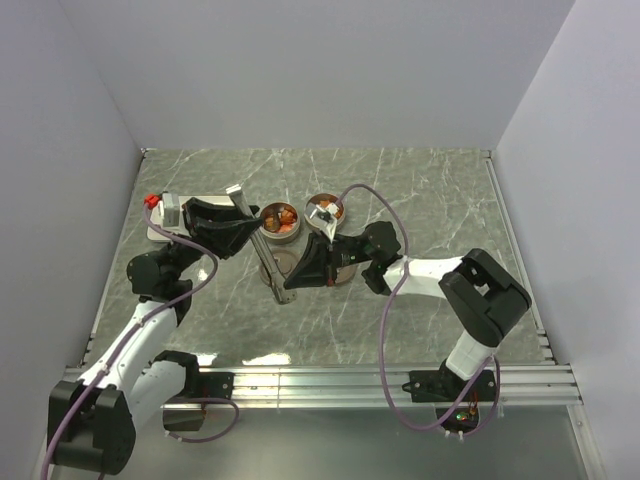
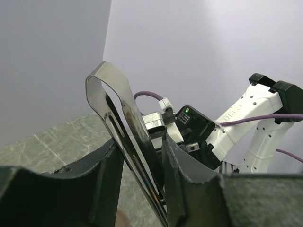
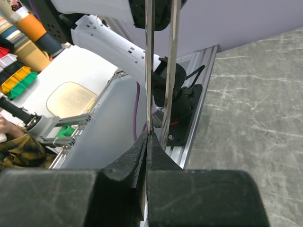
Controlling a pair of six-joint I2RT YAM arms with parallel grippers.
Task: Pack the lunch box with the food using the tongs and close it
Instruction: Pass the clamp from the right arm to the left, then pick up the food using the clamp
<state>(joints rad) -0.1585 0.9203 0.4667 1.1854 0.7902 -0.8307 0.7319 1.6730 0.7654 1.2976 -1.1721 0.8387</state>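
The metal tongs (image 1: 262, 250) slant across the middle of the table, looped end toward the back. My left gripper (image 1: 245, 228) is closed around their upper part. In the left wrist view the tongs (image 2: 111, 90) cross between the fingers of my left gripper (image 2: 142, 151) and touch both. My right gripper (image 1: 290, 274) is shut on one arm of the tongs (image 3: 149, 71) near the lower end, and the other arm stands free beside my right gripper (image 3: 147, 137). Two round lunch box tins (image 1: 268, 226) (image 1: 335, 203) stand behind the tongs, with red-brown and orange food (image 1: 284, 214) inside.
A white plate (image 1: 158, 234) lies at the left, mostly hidden under my left wrist. A round lunch box lid sits partly hidden under my right gripper. Grey walls close the table on three sides, and a metal rail (image 1: 330, 378) runs along the near edge.
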